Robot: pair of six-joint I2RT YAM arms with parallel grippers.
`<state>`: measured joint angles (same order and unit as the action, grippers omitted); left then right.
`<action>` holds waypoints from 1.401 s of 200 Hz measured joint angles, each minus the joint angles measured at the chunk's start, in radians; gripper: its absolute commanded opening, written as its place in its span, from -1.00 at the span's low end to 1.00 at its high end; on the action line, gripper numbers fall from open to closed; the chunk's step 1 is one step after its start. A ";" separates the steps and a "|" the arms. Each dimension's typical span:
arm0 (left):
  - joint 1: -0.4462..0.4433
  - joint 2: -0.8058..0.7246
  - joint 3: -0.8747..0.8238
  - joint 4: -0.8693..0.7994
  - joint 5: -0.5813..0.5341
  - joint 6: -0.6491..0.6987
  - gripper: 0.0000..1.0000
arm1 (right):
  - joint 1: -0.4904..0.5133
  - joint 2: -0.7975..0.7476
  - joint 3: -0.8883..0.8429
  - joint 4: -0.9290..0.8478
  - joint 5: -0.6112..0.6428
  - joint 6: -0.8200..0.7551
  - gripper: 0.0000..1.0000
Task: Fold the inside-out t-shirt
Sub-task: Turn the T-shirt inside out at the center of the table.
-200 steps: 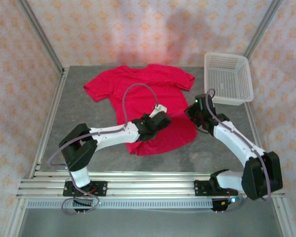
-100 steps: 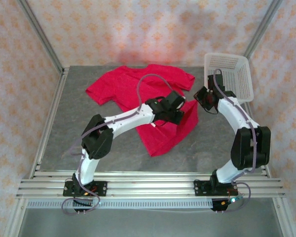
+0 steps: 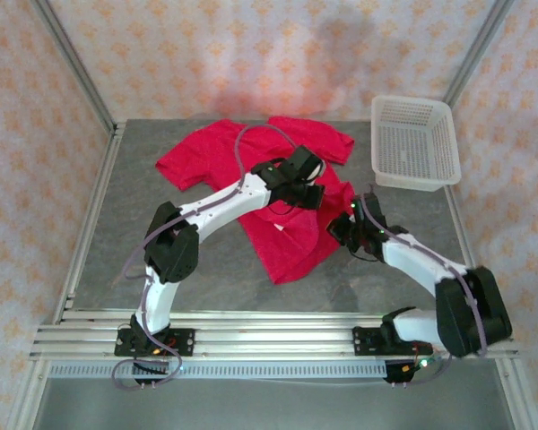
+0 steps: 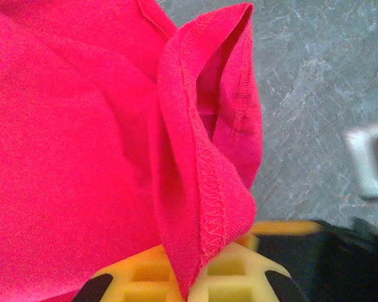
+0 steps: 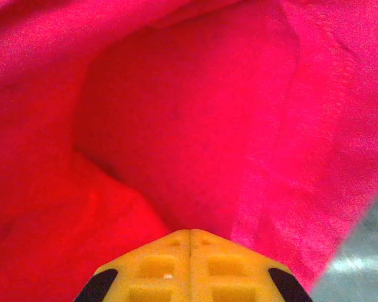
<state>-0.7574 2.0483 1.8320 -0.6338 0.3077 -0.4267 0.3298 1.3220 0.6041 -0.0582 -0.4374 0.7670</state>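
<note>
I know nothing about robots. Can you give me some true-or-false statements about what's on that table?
The crimson-red soft fabric t-shirt lies inside the white plastic mesh basket. False: it lies on the grey table.
The left claw pinches the shirt's stitched hem. True.
The basket stands at the table's far right corner. True.
The right claw gapes wide open. False: it is shut.

Left arm at long reach, forward and to right, elbow bent high, wrist tipped down. Left gripper (image 3: 310, 190) jaws clamped hard on t-shirt (image 4: 63, 157) hem (yellow pads (image 4: 145, 277) squeezing either side of stitching). Right arm low, forearm angled forward-left, elbow swung out to right of its base. Right gripper (image 3: 338, 226) jaws closed up, pads flush together.
</note>
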 measured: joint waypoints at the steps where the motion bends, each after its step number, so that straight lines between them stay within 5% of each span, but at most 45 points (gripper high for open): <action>1: 0.000 0.000 0.000 -0.001 0.000 0.000 -1.00 | 0.001 0.009 0.000 0.010 0.001 0.000 -1.00; 75: 0.011 -0.062 0.071 -0.056 -0.013 -0.098 -1.00 | 0.129 0.368 0.160 0.385 0.020 0.092 -0.99; 106: 0.042 -0.064 0.138 -0.081 -0.105 -0.182 -1.00 | 0.128 0.505 0.358 0.457 0.035 0.125 0.11; 139: 0.011 -0.113 0.156 -0.103 -0.122 -0.254 -1.00 | 0.119 0.634 0.599 0.423 0.096 0.148 0.39; 192: -0.061 -0.133 0.245 -0.103 -0.136 -0.313 -1.00 | 0.173 0.830 0.833 0.333 0.207 0.254 0.42; 252: -0.055 -0.152 0.270 -0.089 -0.102 -0.321 -1.00 | 0.235 1.094 1.289 -0.079 0.357 0.277 0.45; 268: -0.054 -0.189 0.236 -0.067 -0.086 -0.329 -1.00 | 0.254 1.144 1.396 -0.171 0.358 0.283 0.31; 280: -0.047 -0.223 0.212 -0.054 -0.074 -0.333 -1.00 | 0.263 1.170 1.443 -0.207 0.354 0.282 0.01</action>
<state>-0.8043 1.8256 2.0438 -0.6876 0.2340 -0.7597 0.5930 2.4924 2.0472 -0.2649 -0.0834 1.0485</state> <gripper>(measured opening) 0.063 0.622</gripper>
